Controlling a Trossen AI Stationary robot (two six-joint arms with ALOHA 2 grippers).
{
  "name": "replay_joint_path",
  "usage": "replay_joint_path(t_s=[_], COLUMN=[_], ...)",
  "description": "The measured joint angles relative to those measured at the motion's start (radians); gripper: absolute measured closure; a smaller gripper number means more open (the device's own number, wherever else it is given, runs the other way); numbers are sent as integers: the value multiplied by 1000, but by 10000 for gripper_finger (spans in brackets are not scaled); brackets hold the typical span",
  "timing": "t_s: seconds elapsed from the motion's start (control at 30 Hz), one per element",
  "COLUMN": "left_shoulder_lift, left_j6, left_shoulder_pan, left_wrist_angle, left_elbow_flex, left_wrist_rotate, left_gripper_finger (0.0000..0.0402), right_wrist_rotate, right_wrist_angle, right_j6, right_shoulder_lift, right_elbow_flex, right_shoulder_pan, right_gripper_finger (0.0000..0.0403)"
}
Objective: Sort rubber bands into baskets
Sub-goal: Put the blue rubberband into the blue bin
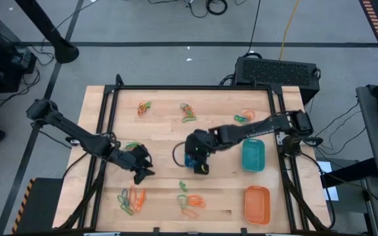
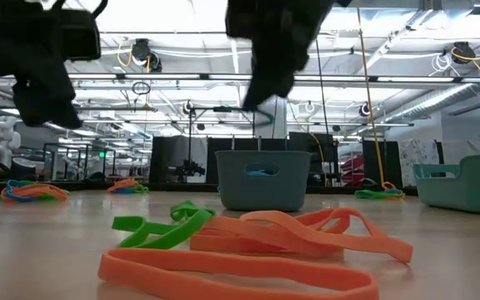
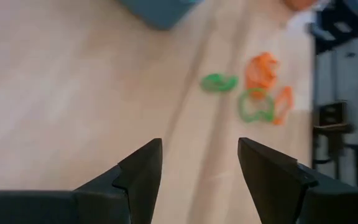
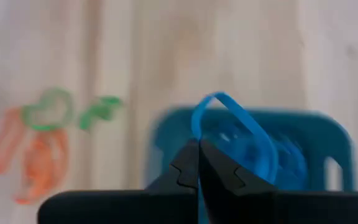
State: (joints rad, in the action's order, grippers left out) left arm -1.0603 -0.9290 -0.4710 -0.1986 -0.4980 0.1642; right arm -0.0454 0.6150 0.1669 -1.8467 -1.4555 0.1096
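My right gripper (image 4: 197,149) is shut on a blue rubber band (image 4: 253,134) right over the blue basket (image 1: 189,160), which stands mid-table and also shows in the low view (image 2: 262,179). My left gripper (image 3: 197,165) is open and empty above bare wood left of the blue basket, and shows in the high view (image 1: 140,170). The teal basket (image 1: 252,156) and the orange basket (image 1: 256,203) stand at the right. Green and orange bands lie in small heaps on the table (image 1: 190,200). My right gripper pinches the blue band at one spot of its loop (image 4: 199,138) between its two fingertips, coming from above and pointing down. The rest of the loop (image 4: 263,146) stands open beside the fingers, lifted clear above the blue basket's opening.
Heaps of bands lie at the far side (image 1: 143,108), (image 1: 188,113), (image 1: 245,117) and the near left (image 1: 131,200). A green band (image 1: 133,145) lies by my left arm. A black frame (image 1: 189,87) edges the table. Orange bands (image 2: 257,242) lie close to the low camera.
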Motion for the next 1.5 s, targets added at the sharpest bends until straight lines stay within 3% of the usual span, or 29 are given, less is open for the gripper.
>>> replay_joint_path(t_s=[0.23, 0.43, 0.93, 1.5], left_shoulder_lift=[131, 154, 100, 2], left_j6=[-220, -428, -503, -363], left_shoulder_pan=[22, 22, 93, 242], left_wrist_angle=[-438, -659, -749, -748], left_elbow_flex=[0, 0, 0, 0], left_wrist_rotate=[27, 27, 67, 129], left_gripper_finger=[185, 185, 185, 185], right_wrist_rotate=[-4, -4, 21, 20], right_wrist_angle=[56, 38, 23, 31], right_j6=[12, 29, 32, 76], right_shoulder_lift=[-10, -10, -28, -51], right_elbow_flex=[0, 0, 1, 1], right_shoulder_pan=[-85, -110, -111, -111], right_gripper_finger=[402, 402, 400, 285])
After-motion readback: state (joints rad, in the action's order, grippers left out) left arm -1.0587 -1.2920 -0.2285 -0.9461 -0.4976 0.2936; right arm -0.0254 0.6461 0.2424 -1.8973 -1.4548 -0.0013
